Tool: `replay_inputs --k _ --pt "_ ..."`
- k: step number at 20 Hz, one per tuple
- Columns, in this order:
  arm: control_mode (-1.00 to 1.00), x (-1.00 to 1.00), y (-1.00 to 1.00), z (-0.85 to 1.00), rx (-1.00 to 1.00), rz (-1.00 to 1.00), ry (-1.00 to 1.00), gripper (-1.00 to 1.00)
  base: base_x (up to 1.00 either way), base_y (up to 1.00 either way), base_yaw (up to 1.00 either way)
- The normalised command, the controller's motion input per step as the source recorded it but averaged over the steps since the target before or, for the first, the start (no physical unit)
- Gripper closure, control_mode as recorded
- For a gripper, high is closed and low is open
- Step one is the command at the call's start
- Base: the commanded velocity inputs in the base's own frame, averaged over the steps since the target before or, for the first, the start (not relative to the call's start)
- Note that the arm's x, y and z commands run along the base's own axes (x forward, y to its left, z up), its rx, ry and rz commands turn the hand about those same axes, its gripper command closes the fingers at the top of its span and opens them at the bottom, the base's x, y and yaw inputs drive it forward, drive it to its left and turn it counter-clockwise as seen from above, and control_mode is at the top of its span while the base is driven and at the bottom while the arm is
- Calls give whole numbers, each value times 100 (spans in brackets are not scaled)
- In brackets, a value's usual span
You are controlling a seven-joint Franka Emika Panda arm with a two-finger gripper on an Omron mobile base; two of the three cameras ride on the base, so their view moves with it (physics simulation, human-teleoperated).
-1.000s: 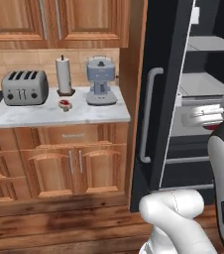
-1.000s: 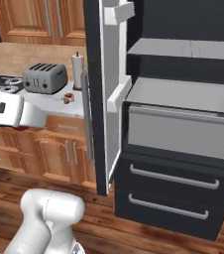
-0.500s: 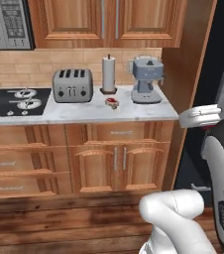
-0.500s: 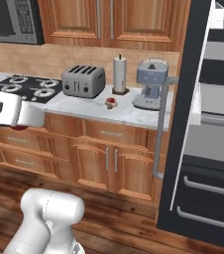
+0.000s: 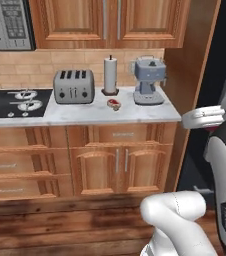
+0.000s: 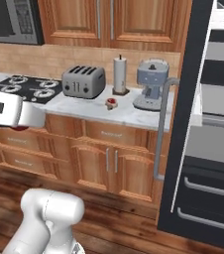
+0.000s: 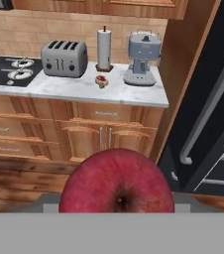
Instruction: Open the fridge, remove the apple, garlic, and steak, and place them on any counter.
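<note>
Close before the hand camera, the apple (image 7: 117, 181) sits gripped in the jaws, dimpled end facing the lens, marble counter (image 7: 79, 88) and toaster (image 7: 64, 58) beyond.

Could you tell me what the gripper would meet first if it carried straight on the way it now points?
Probably the wooden cabinet doors below the counter; depth is unclear. The gripper holds the apple.
</note>
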Motion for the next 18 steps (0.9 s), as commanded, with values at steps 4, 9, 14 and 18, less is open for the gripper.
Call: replay_inputs --k 4,9,14,18 --pt "100 0 0 0 0 0 0 100 71 16 0" --pt "100 0 0 0 0 0 0 100 90 22 -1" --pt "100 0 0 0 0 0 0 100 91 34 -5" --pt "100 0 0 0 0 0 0 100 83 37 -6"
